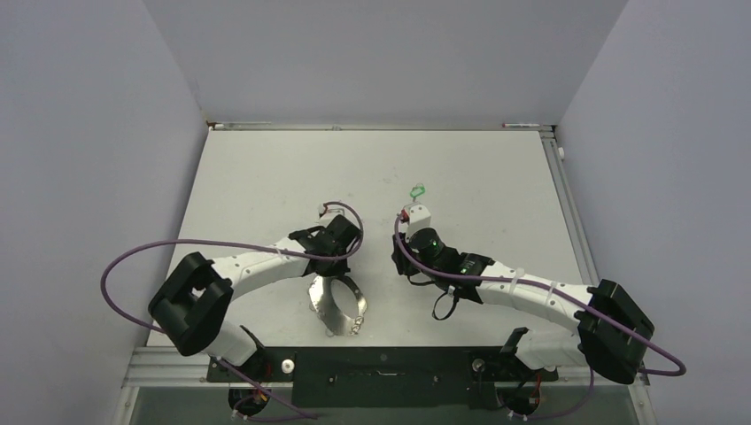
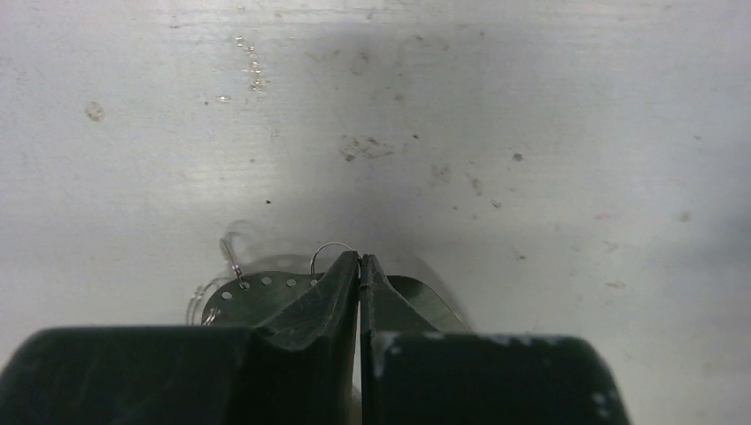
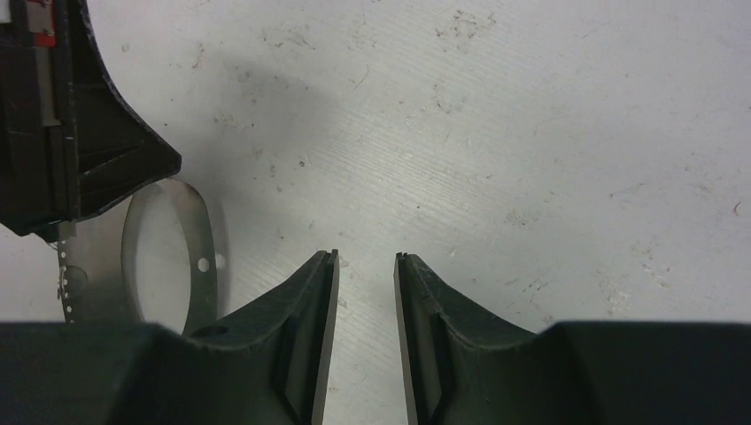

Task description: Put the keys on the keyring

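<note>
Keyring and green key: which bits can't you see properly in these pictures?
- Green key: top view only, too small to show its shape; outside both wrist views.
- Keyring: left wrist view, near part hidden behind the shut left gripper pinching it; right wrist view, partly covered by that and the right gripper.
- Wire loops: top view, too small to count.

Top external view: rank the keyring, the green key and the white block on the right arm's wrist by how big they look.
1. keyring: clearly the largest.
2. white block: looks slightly bigger than the key, but it rides higher, nearer the camera, so this is unsure.
3. green key: looks smallest.
</note>
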`<state>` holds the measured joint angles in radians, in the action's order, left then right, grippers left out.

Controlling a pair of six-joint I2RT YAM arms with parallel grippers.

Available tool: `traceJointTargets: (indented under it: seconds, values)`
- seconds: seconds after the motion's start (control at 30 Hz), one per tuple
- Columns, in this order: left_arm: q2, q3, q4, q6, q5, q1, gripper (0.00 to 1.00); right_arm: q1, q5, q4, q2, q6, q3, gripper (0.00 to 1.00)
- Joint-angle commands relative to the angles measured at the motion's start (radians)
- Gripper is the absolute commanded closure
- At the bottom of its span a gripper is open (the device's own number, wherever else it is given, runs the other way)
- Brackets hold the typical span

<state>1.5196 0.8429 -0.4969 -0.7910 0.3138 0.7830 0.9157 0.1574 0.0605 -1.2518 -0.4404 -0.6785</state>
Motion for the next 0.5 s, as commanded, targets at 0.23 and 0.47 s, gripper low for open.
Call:
traceJointTargets:
  seconds: [0.23,0.47]
  values:
    - [-0.256,0.003,-0.002,0.141,-0.327,-0.077,1.00,-0.003,-0.146,-0.193,0.139,0.207,0.048,0.69]
    - [-0.331,0.045,-0.069,0.224,-0.563,-0.130,1.00,0.009,-0.390,-0.378,0.283,0.381,0.177,0.64]
